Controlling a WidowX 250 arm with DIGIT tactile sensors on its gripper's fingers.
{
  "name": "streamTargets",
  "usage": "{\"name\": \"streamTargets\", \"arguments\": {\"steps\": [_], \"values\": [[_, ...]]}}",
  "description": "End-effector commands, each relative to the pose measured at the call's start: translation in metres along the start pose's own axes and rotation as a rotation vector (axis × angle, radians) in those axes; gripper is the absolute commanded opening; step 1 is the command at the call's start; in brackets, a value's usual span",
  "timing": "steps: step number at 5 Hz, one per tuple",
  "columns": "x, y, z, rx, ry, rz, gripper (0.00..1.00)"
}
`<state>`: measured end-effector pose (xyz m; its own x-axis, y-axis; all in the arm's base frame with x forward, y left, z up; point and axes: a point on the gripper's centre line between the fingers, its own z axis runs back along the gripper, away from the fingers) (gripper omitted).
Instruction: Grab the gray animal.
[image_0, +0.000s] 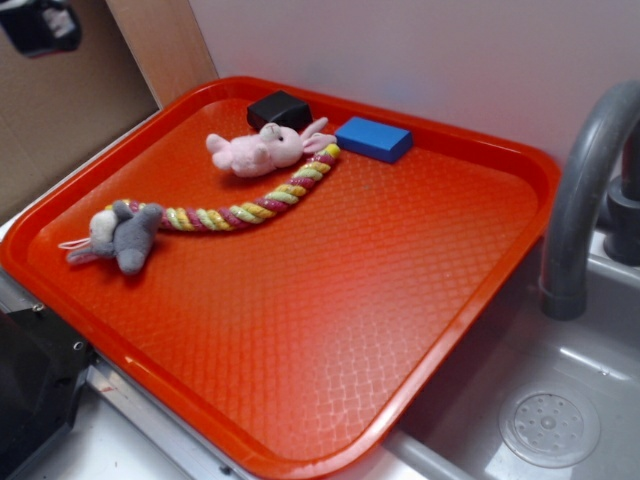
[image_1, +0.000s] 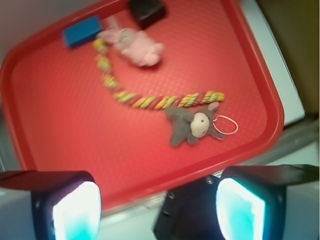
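My pincer (image_1: 157, 205) hangs high above the left edge of the scene, its two light-faced fingers (image_1: 75, 210) spread wide with nothing between them. Below it lies the orange-red textured plastic tray (image_1: 60, 135), resting beside a sink.

The small gray plush animal with the whitish face patch (image_1: 190, 125) lies flat near the tray's rim, at the corner closest to my pincer. Its long axis runs roughly parallel to that rim; in the exterior view the head, with a thin white loop (image_1: 227, 125), points toward the tray's outer edge and the stubby legs toward the middle. One end of the yellow-pink braided rope (image_1: 150, 101) touches or nearly touches the animal's back.

Farther on, the rope curves toward the pale pink plush bunny (image_1: 140, 47), then a blue rectangular block (image_1: 82, 31) and a black box (image_1: 147, 11) at the far rim.

Risks, as I judge them: closing along the long axis would let the soft body slip out, so the fingers should straddle the narrow torso. A descent drifting toward the rope could pinch its end together with the toy. The raised rim nearby could catch a finger.
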<state>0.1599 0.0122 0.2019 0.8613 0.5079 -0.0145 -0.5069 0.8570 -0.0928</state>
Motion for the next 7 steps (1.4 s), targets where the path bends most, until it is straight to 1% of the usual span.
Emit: {"name": "streamTargets", "arguments": {"steps": [1,2,3,4,5,6,7], "values": [[0.037,0.030,-0.041,-0.012,0.053,0.519,1.00],[0.029,0.042,-0.067,0.029,0.101,0.777,1.00],[0.016,0.047,-0.093,0.093,0.119,1.033,1.00],[0.016,0.053,-0.117,0.131,0.093,1.287,1.00],[0.015,0.057,-0.134,0.154,0.067,1.482,1.00],[0.014,0.060,-0.152,0.227,0.065,1.498,1.00],[0.009,0.059,-0.161,0.269,0.039,1.437,1.00]]}}
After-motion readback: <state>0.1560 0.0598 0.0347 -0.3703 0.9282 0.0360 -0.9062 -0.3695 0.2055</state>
